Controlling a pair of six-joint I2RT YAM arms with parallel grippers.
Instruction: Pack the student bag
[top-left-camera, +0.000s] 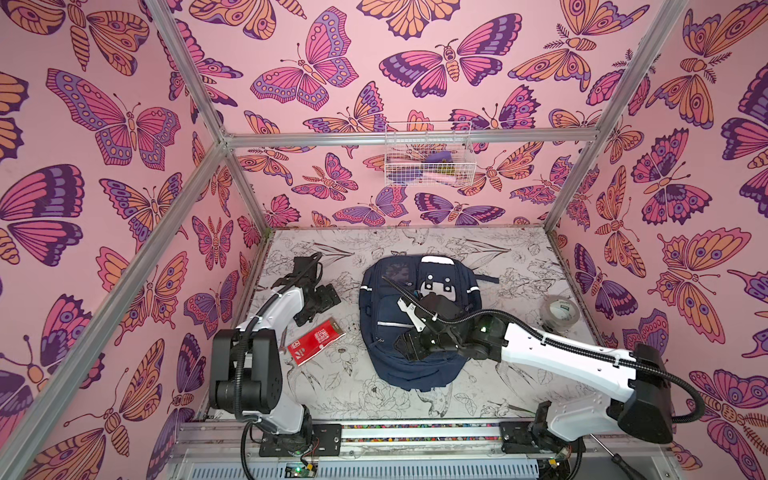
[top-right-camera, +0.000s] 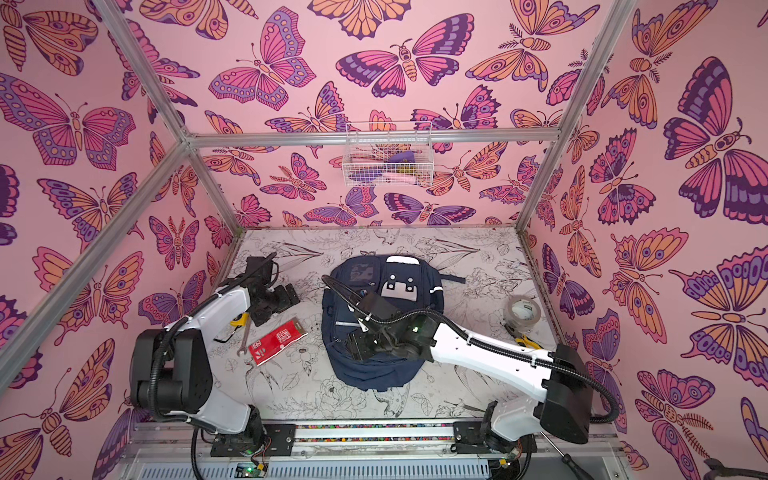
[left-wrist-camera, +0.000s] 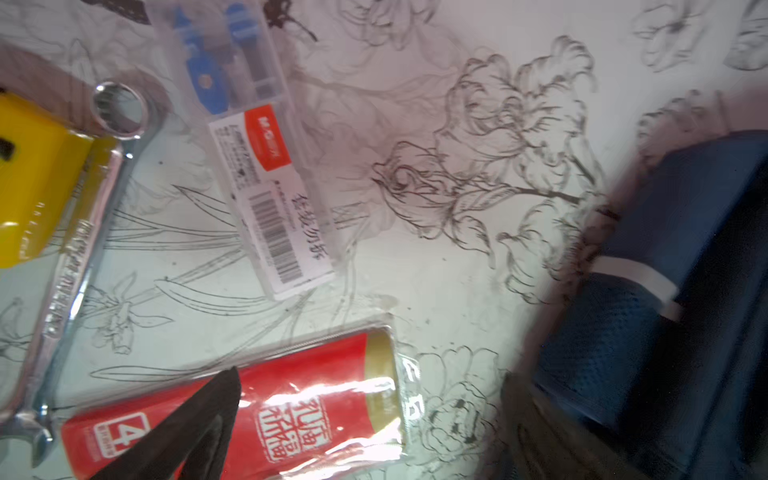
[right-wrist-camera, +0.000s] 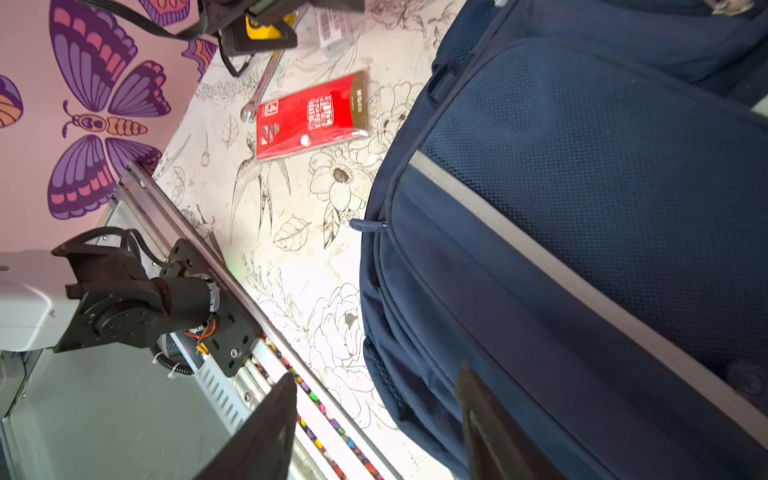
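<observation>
Backpack (top-left-camera: 384, 307) flat, front up; left gripper (left-wrist-camera: 370, 386) and right gripper (right-wrist-camera: 376, 374), jaws spread.
Purple, pink bits in wire basket (top-left-camera: 390, 158); blue pieces in clear case (left-wrist-camera: 270, 187); navy, white-striped, dotted patch.

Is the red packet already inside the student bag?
No, the red packet lies on the table beside the student bag, not touching it.

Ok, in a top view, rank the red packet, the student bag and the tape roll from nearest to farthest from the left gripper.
1. red packet: right beside the left gripper, on the left side.
2. student bag: in the centre, further right in the view.
3. tape roll: far right.
</observation>
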